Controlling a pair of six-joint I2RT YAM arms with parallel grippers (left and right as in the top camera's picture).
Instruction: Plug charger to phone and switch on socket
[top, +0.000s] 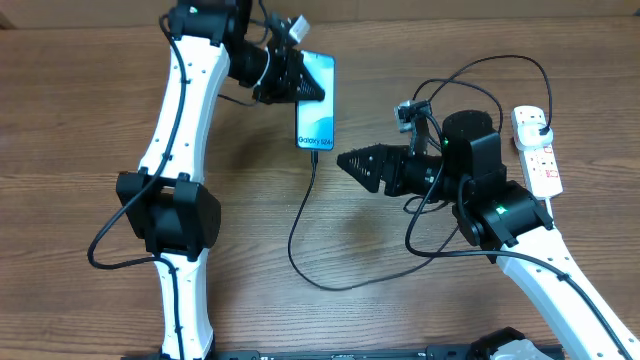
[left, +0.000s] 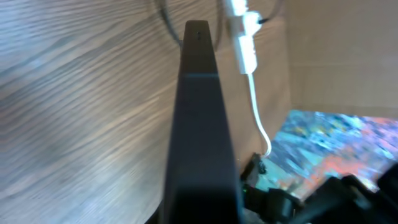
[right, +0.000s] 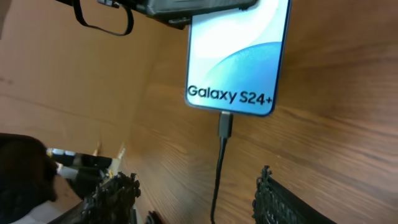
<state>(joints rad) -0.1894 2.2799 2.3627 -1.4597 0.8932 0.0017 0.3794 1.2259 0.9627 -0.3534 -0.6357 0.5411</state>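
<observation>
Find phone (top: 316, 100) at 12 o'clock, held in the air by clenched left gripper (top: 290, 80), with charger (top: 300, 215) seated in its 6 o'clock end. Steer released, empty right gripper (top: 348, 162) clear of cable toward socket (top: 540, 160) at 3 o'clock, or risk snagging and unplugging.

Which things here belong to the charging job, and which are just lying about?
Job: phone; charger cable, already in the phone; power strip.
Lying about: only a whitish thing at the bottom edge, too cut off to identify, and the wooden table itself.
</observation>
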